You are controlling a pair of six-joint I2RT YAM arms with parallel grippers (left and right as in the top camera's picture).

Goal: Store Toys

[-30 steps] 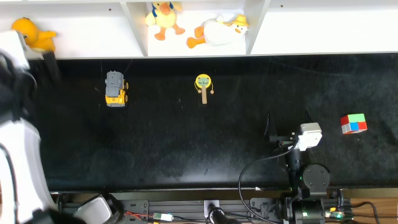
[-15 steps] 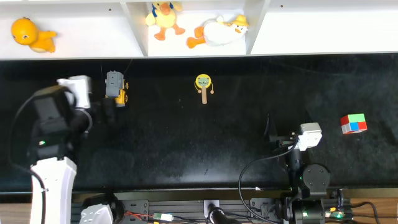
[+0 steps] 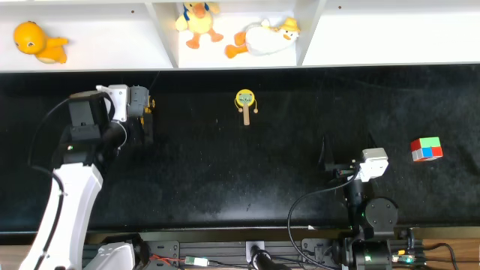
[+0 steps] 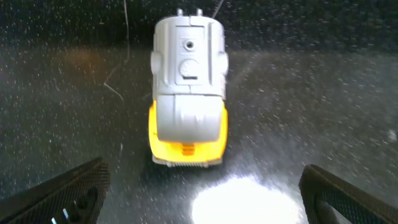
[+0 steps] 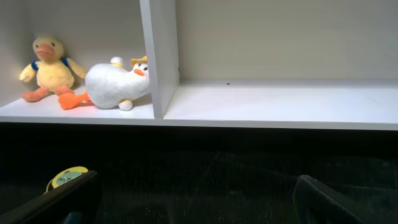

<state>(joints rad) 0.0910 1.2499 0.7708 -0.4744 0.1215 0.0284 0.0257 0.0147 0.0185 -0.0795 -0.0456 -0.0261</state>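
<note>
The left claw (image 4: 202, 180) hangs released, its two fingers spread wider than the toy truck (image 4: 188, 93). The truck stands on the black mat (image 4: 323, 93) just ahead of the gap, not touching either finger. Its yellow end is nearest the claw and its grey end points away. The claw lines up with the truck's length, so I judge the fingers are set to come down along its flanks. Beyond the truck is the white shelf (image 3: 97, 45), with an orange duck (image 3: 34, 39) already in the bay ahead of this claw. A small rattle (image 3: 245, 100) lies well off to its right.

The right claw (image 5: 196, 193) is also released, high over the mat and facing the shelf. A coloured cube (image 3: 426, 148) sits well apart on its right. Far ahead to its left, a yellow duck (image 5: 48, 67) and a white duck (image 5: 115, 84) share a bay.
</note>
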